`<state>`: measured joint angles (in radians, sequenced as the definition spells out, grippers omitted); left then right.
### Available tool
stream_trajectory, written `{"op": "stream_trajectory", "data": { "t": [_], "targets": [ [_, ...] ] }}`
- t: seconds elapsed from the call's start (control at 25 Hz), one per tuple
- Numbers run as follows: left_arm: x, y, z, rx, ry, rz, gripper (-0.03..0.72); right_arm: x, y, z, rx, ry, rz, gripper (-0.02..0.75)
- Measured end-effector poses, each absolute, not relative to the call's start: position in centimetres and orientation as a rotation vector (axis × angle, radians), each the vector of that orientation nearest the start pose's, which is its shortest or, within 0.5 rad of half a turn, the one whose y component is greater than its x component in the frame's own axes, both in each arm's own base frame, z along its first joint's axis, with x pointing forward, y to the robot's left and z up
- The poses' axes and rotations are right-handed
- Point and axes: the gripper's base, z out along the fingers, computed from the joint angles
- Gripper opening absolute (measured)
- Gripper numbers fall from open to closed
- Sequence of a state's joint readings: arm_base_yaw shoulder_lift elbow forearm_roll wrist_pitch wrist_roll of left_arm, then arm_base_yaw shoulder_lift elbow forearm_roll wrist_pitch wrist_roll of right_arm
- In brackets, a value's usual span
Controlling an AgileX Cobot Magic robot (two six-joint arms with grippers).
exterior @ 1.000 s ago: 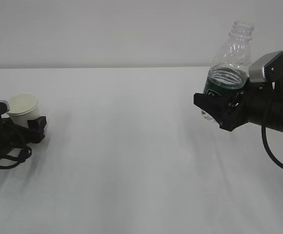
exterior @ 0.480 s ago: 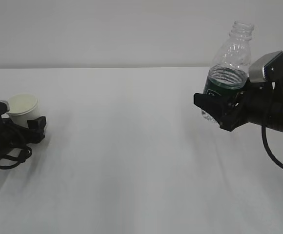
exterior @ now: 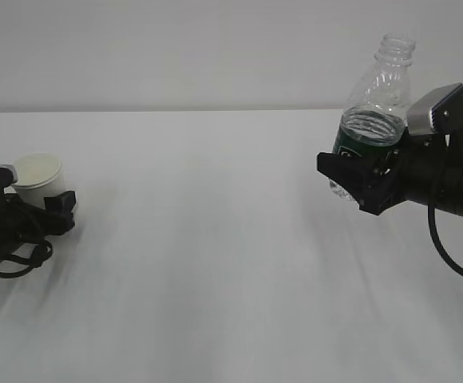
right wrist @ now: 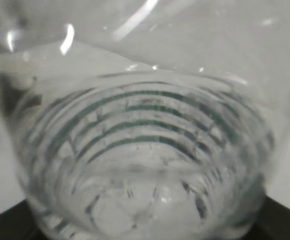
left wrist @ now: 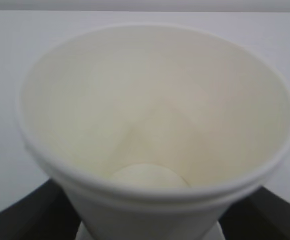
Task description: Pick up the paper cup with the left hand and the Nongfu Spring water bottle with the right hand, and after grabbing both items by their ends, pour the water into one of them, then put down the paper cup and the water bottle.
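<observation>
Nongfu Spring water bottle point(exterior: 373, 104), green label unreadable, gripped by right end effector point(exterior: 358, 179); left's point(exterior: 44, 209) grip unclear.

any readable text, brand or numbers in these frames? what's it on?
None can be read.
The water bottle in the right gripper: the dark green label shows only a small white mark, too blurred to read.
The paper cup at the left gripper: plain white, no print visible.
</observation>
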<state>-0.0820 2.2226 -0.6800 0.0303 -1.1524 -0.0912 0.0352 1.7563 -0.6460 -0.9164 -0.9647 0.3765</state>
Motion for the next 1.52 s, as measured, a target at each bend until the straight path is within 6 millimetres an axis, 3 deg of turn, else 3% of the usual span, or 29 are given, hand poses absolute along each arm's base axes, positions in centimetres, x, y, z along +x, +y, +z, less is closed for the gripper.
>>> {"op": "stream_trajectory", "data": {
  "t": [0.32,0.88,1.24,1.52],
  "targets": [
    [33.7,-3.8,5.1,0.1,1.875,-0.195,0.558,30.3,7.0,17.0,-0.736,1.672,0.503,0.492],
    [33.9,-5.1,9.0,0.222,1.763,-0.321,0.557,30.3,7.0,17.0,-0.738,1.672,0.504,0.492],
    [33.4,-6.3,9.2,0.309,1.765,-0.465,0.557,30.3,6.9,16.9,-0.739,1.685,0.495,0.492],
    [33.3,-6.8,10.5,0.354,1.729,-0.503,0.533,30.3,6.9,16.9,-0.739,1.685,0.495,0.492]
  ]
}}
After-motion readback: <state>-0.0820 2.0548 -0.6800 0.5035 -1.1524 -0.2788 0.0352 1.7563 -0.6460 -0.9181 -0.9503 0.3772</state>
